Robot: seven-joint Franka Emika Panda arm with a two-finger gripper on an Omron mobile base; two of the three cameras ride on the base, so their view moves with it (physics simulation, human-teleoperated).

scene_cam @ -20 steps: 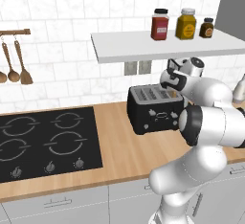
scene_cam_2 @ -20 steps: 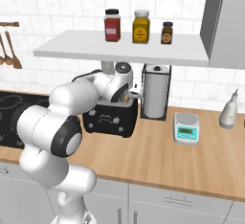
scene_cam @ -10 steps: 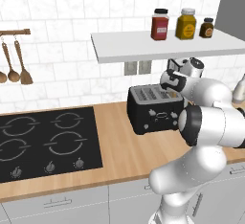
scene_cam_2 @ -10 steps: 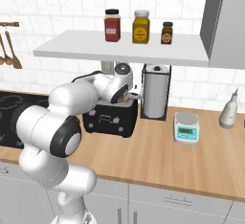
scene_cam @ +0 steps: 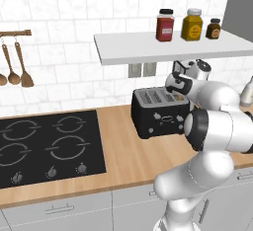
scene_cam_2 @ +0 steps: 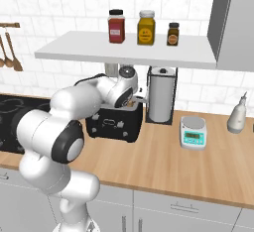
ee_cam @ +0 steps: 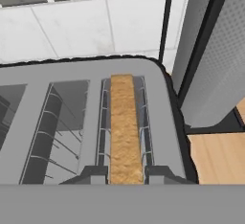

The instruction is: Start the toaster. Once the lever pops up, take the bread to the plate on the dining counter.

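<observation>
I am at the pickup step: my gripper (ee_cam: 125, 182) straddles the bread (ee_cam: 125, 127) standing in the toaster's (scene_cam: 159, 110) rightmost slot, jaws narrow but grip unconfirmed, so next I should clamp and lift straight up.

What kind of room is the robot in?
It looks like a kitchen, a computer-drawn one. There is a black stovetop set into a wooden counter, a toaster with bread in a slot, and spice jars on a shelf.
</observation>
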